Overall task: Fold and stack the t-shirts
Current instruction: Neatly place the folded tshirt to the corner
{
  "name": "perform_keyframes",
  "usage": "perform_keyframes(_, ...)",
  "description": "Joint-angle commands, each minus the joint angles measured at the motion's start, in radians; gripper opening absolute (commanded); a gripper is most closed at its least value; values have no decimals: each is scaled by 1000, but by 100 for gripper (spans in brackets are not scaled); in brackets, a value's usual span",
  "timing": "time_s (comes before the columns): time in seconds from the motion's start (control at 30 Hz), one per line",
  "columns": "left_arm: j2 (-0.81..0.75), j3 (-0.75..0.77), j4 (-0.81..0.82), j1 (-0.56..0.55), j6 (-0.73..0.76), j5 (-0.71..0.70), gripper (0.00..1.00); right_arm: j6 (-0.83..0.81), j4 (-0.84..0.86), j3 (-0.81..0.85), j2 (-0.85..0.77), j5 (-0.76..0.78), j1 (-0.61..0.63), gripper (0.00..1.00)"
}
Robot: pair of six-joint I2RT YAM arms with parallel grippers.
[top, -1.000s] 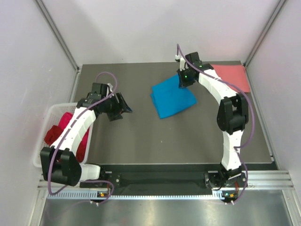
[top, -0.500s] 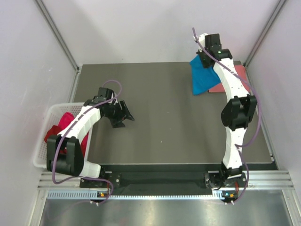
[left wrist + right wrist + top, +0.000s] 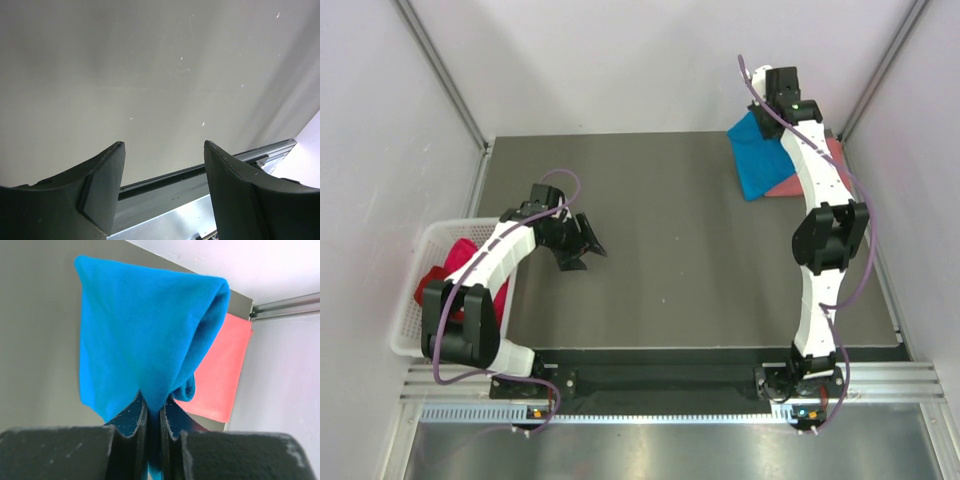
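My right gripper [image 3: 767, 112] is shut on the folded bright blue t-shirt [image 3: 757, 160] and holds it at the back right, hanging partly over the salmon pink t-shirt [image 3: 837, 152]. In the right wrist view the blue t-shirt [image 3: 145, 340] is pinched between my jaws, with the flat salmon pink t-shirt [image 3: 222, 375] below to the right. My left gripper [image 3: 594, 243] is open and empty above the bare dark table at the left; its fingers [image 3: 102, 185] stand wide apart. The dark red t-shirt [image 3: 492, 305] and the magenta t-shirt [image 3: 450, 270] lie bunched in the basket.
A white lattice basket [image 3: 412, 290] stands off the table's left edge. Grey walls close in the back and sides, with a metal post [image 3: 865, 85] at the back right corner. A metal rail [image 3: 670, 400] runs along the near edge.
My right gripper has carried the blue t-shirt from the table's middle to the back right, over the salmon pink one. My left arm has drawn back a little and turned.
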Motion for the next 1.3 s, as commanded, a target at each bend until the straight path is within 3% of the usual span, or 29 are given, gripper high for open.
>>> perform_keyframes(0.0,1,40,-15,-4,17,6,69,-10,22,77,-7,32,-17,0)
perform_keyframes(1.27,25,34,0,-10,14,49,69,-18,35,83,-51,58,-109,0)
